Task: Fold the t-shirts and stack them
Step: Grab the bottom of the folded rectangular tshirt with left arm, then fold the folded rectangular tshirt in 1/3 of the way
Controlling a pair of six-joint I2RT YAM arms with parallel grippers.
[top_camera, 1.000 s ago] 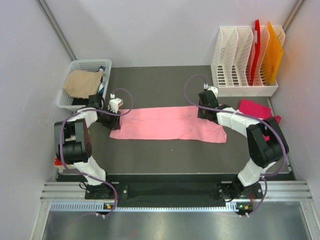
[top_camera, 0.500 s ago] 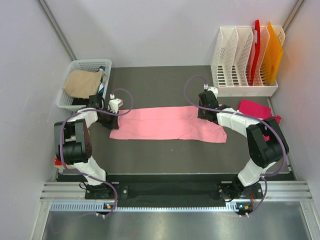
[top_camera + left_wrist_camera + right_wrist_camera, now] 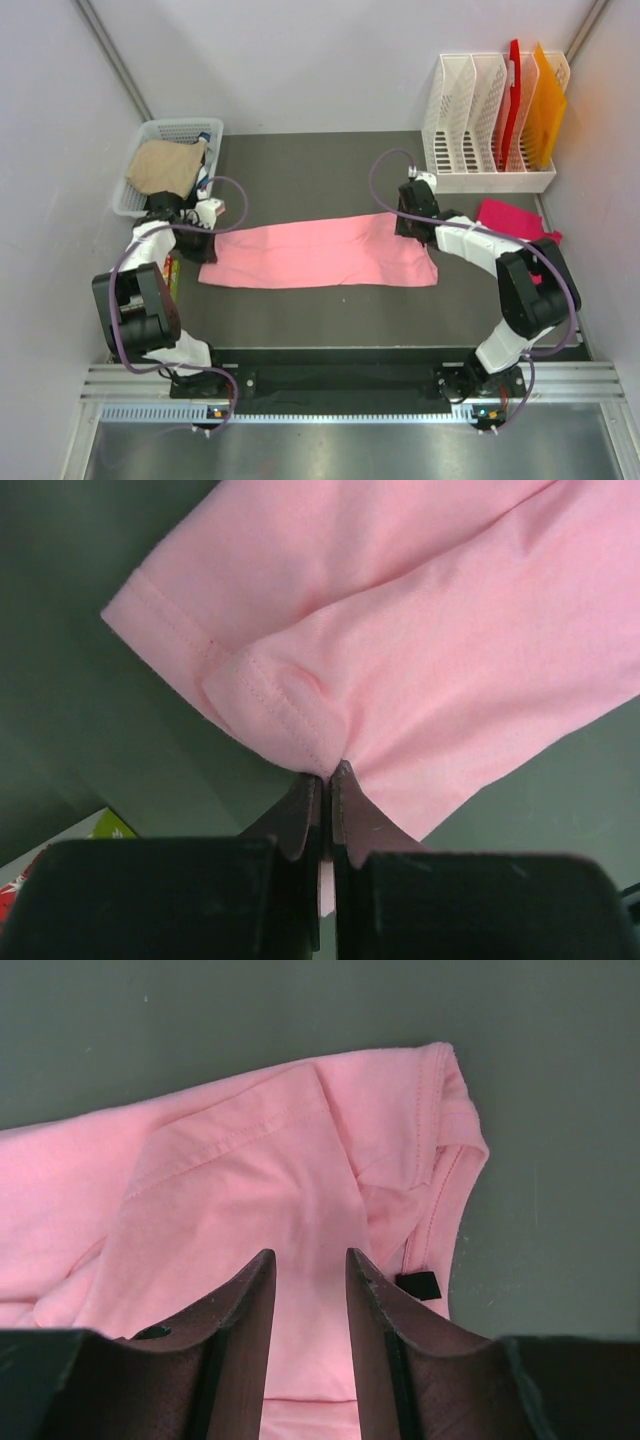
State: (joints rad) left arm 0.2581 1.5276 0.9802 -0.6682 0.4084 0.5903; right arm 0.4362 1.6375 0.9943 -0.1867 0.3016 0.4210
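The salmon-pink t-shirt lies folded into a long strip across the middle of the dark mat. My left gripper is shut on the shirt's left end. The left wrist view shows the jaws pinching a stitched hem at the gripper. My right gripper is open over the shirt's right end. In the right wrist view its fingers straddle pink cloth near the collar and a small black tag, with the gripper holding nothing. The magenta t-shirt lies at the right, partly hidden by the right arm.
A white basket holding tan cloth stands at the back left. A white file rack with red and orange folders stands at the back right. A small red-edged patterned piece lies by the left arm and shows in the left wrist view.
My left gripper has moved left and nearer, pulling the pink shirt's left end with it. The whole shirt has shifted left. The right gripper has stayed in place.
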